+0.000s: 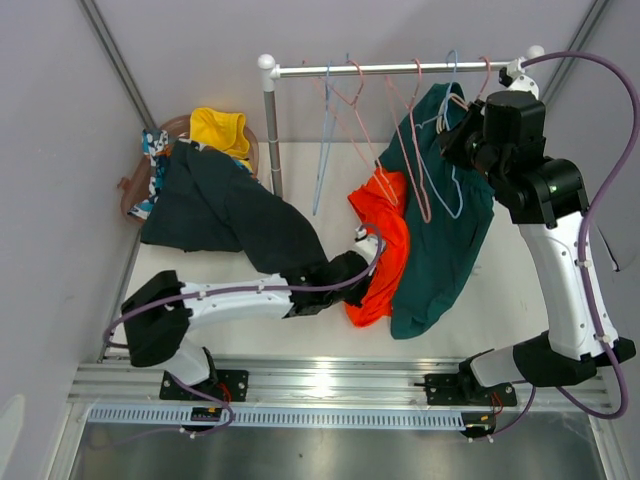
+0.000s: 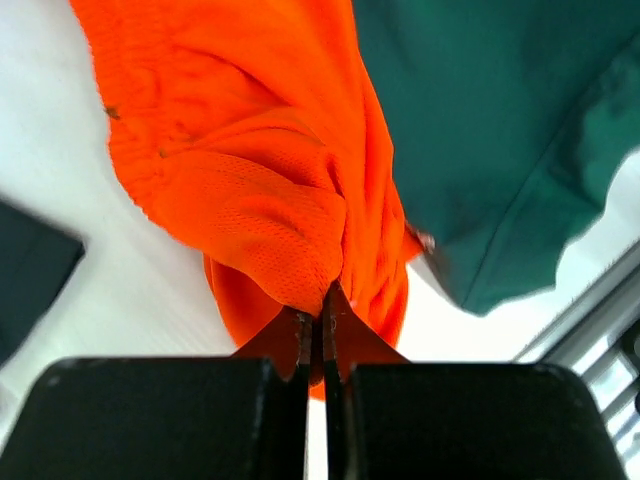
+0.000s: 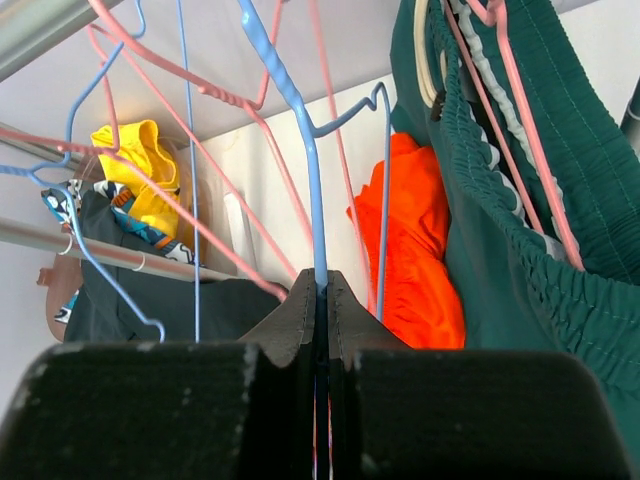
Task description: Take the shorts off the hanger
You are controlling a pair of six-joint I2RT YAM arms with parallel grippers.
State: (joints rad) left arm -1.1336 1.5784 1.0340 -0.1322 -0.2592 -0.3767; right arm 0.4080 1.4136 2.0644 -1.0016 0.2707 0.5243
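The L tool (image 2: 322,305) is pressed tight on a fold of the soft orange-red mesh shorts (image 2: 250,190). It pinches the cloth so it can tug w/o slipping. Seen from the top, these shorts lie in a heap on the white counter (image 1: 497,300). Their top end is near the pink wire hangers (image 1: 418,190), but I can't tell if any part is hooked on one. The R tool (image 3: 322,285) is up high & squeezed shut on a thin blue wire hanger (image 3: 314,200). I think that's to keep the hanger from swinging while the other arm pulls. The big teal green cloth shorts (image 1: 440,235) hang just beside the orange pair, touching them. Their waistband is up by the shiny silver metal rail (image 1: 390,68), w/ a pink wire running along it, so they aren't off yet. I can't tell if the blue hanger holds them too. The very dark navy cloth shorts (image 1: 225,210) are spread on the L side, w/ one end reaching down to the L arm. The bright yellow shorts (image 1: 220,130) & the blue-orange-white patterned shorts (image 1: 155,150) sit by the round reddish-brown basket (image 1: 128,188). It looks like that's where the done ones go. So I think three pairs are done, orange is being worked on & teal is last.
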